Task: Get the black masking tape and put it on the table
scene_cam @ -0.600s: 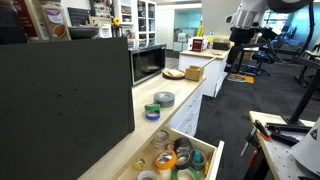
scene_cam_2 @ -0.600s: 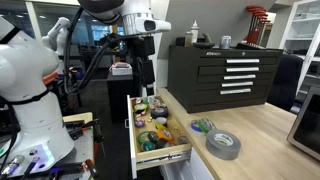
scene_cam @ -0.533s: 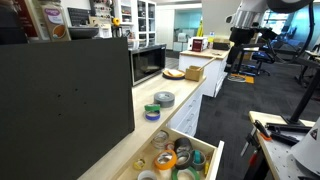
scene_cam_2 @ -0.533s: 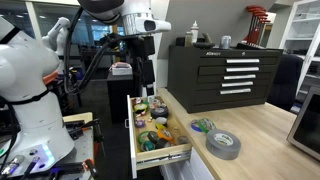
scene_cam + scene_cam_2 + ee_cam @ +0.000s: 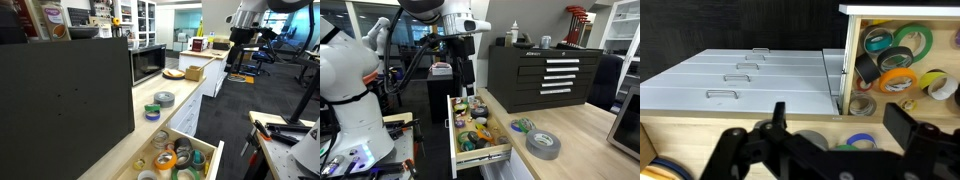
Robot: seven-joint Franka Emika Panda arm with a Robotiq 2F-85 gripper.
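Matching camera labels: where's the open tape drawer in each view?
Exterior view: drawer at bottom centre, pulled out to the right of the counter.
Exterior view: drawer centre-left, pulled out to the left of the counter.
Wrist view: drawer at top right, rolls visible inside.
Shared landmark: the pale countertop it slides out from.

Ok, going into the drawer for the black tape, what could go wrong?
The black tape lies close between the drawer wall and an orange roll, so the open gripper may hit the wall or lift the wrong roll. The grey roll on the table crowds the nearest drop spot.
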